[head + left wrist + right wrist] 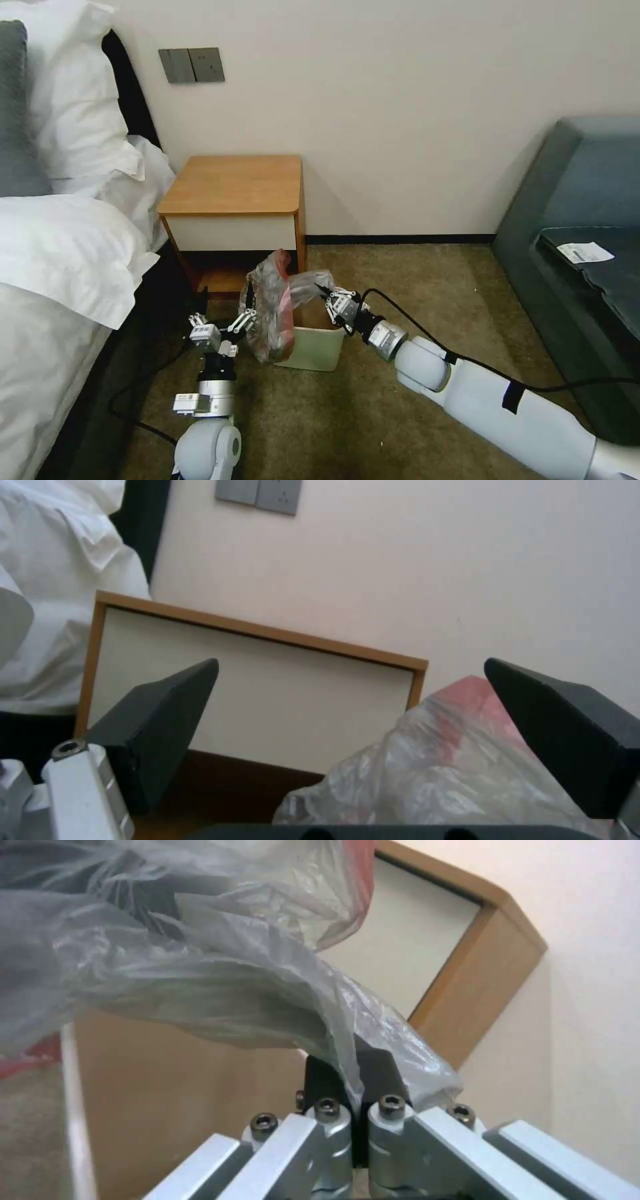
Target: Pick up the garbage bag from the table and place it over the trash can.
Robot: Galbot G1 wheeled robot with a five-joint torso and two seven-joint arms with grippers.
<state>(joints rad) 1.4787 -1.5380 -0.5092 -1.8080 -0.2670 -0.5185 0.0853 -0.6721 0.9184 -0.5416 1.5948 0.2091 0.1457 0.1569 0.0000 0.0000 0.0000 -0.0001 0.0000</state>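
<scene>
Crinkly translucent garbage bag (270, 313) | right hand (325, 293) pinching it | left hand (248, 308) spread wide, apparently bag-free

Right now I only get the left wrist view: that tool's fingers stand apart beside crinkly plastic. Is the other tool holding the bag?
Observer: Yes. The right tool is shut on a fold of the thin, translucent grey garbage bag with a red band.
Operator: Where is the bin?
Observer: The small cream-white plastic trash can stands on the carpet in front of the orange-brown wooden nightstand; the bag hangs at its left side.
Operator: And my tool?
Observer: From the head view, the left tool is open, low beside the bag.
</scene>
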